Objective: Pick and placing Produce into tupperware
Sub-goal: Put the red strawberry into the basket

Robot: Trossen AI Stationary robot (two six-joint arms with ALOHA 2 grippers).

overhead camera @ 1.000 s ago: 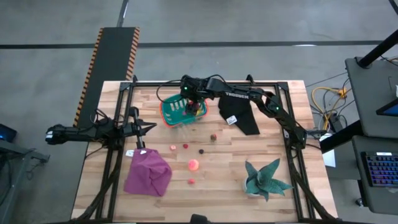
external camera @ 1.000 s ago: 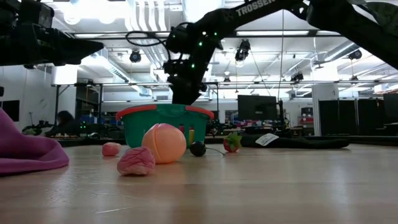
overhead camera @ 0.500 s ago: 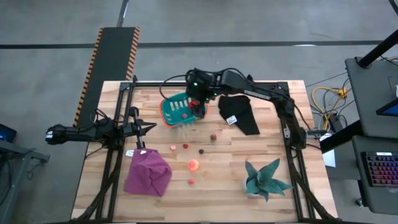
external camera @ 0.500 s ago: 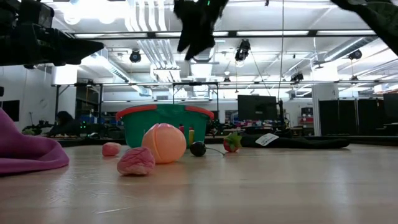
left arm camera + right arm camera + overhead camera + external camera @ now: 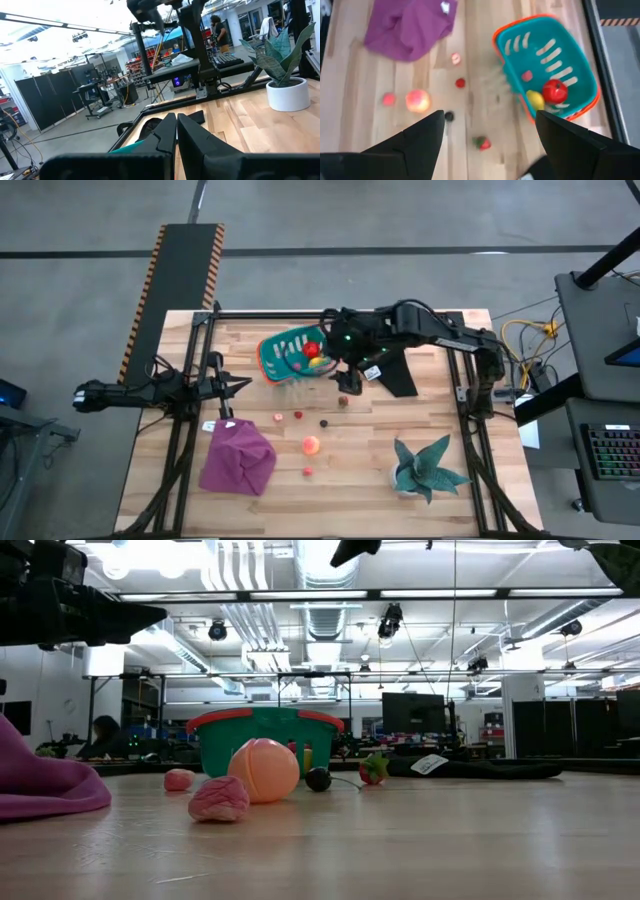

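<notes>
Produce sitting in the tupperware (image 5: pixel 280 352)
Right gripper (image 5: pixel 345 376) is hovering just beside the tupperware with fingers spread wide, holding nothing; red and yellow produce (image 5: pixel 547 94) is lying inside

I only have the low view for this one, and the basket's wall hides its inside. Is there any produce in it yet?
Observer: Yes. The right wrist view shows three pieces in the tupperware: a red round piece, a yellow piece and a small pink piece.
Operator: I see only a dark tip at the top of my picture. Where is the right gripper?
Observer: The right gripper hangs above the table beside the tupperware, on the side toward the black cloth. It is open and empty.
Operator: And the left one?
Observer: The left gripper waits shut at the table's left edge.
</notes>
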